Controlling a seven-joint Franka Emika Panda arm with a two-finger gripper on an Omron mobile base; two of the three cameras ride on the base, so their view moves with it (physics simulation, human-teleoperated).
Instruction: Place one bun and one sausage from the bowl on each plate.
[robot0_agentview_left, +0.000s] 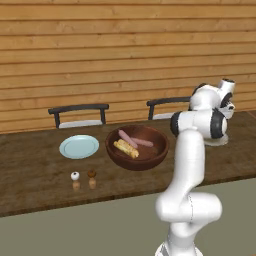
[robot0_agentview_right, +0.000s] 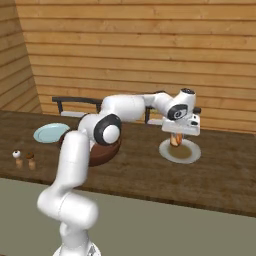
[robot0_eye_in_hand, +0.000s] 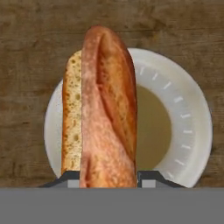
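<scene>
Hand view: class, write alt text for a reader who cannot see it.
A bun held level in the shut gripper hangs over a pale plate on a dark wooden table. The bun is golden-brown, split lengthwise, and covers the plate's left half.

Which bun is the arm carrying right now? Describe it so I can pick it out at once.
Start at the long wooden table and find the pale plate at its right end, away from the brown bowl. The tool hangs over that plate, shut on the bun. Unlike the bun in the bowl, this one hangs level in the air.
</scene>
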